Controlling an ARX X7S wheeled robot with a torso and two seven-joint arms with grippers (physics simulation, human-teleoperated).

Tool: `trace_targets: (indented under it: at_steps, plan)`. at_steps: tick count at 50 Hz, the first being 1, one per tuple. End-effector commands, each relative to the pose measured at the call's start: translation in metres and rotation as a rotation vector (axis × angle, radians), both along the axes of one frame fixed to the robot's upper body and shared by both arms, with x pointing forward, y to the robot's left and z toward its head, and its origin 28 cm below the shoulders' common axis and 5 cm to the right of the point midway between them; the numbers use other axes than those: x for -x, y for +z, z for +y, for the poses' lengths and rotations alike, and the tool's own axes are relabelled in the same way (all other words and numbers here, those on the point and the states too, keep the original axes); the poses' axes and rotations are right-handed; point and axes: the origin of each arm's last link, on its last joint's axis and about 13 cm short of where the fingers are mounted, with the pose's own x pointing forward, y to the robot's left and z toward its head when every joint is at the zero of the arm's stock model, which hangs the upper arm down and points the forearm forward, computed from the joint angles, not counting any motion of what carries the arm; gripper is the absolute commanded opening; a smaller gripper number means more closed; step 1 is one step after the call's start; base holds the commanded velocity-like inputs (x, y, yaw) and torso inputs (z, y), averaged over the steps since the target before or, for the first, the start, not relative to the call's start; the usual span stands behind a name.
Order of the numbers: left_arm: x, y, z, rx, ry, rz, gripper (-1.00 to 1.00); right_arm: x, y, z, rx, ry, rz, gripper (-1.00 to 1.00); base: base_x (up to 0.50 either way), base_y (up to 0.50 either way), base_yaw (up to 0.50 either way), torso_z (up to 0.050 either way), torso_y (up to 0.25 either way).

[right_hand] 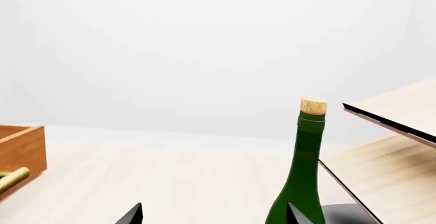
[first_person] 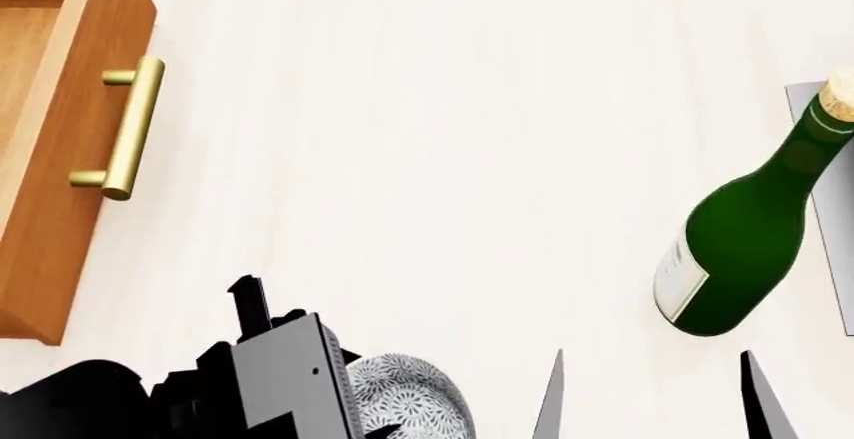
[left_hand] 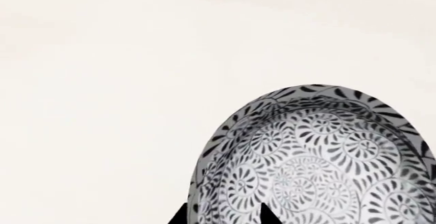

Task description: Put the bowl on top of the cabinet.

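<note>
Left tool (left_hand: 221,215) pinches the bowl (left_hand: 313,157) rim — right tool (first_person: 654,399) open, holding nothing

On the tabletop (first_person: 441,139), the cabinet (first_person: 54,159) stands at the left edge, the bottle (first_person: 747,249) near the right edge, the bowl (first_person: 414,399) at the near edge between them.

1. All 3 views are bright and evenly lit, with no visible light source.
2. Shadows are faint; the table (first_person: 441,109) looks nearly washed out.
3. The bottle (first_person: 741,249) carries a soft highlight along its glass.
4. Edges are crisp, without blur; the bowl (left_hand: 320,157) pattern reads sharply.
</note>
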Motion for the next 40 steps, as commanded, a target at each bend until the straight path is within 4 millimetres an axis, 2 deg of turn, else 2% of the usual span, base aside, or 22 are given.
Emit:
trace_targets:
  at_steps: [1, 7, 26, 40]
  plan:
    - [-0.002, -0.01, 0.0, -0.049, 0.031, -0.066, -1.0, -0.002, 0.001, -0.003, 0.014, -0.029, 0.007, 1.0, 0.0, 0.0, 0.0, 0.0, 0.0]
    - [-0.002, 0.004, 0.005, -0.022, 0.047, -0.093, -1.0, -0.003, 0.001, -0.003, 0.013, -0.03, 0.008, 1.0, 0.0, 0.0, 0.0, 0.0, -0.004]
    - [0.005, 0.094, 0.032, 0.133, 0.162, -0.263, -1.0, -0.002, 0.001, -0.003, 0.014, -0.03, 0.008, 1.0, 0.0, 0.0, 0.0, 0.0, 0.0]
    - [0.012, 0.128, 0.043, 0.179, 0.227, -0.318, -1.0, -0.002, 0.0, -0.003, 0.017, -0.029, 0.007, 1.0, 0.0, 0.0, 0.0, 0.0, 0.0]
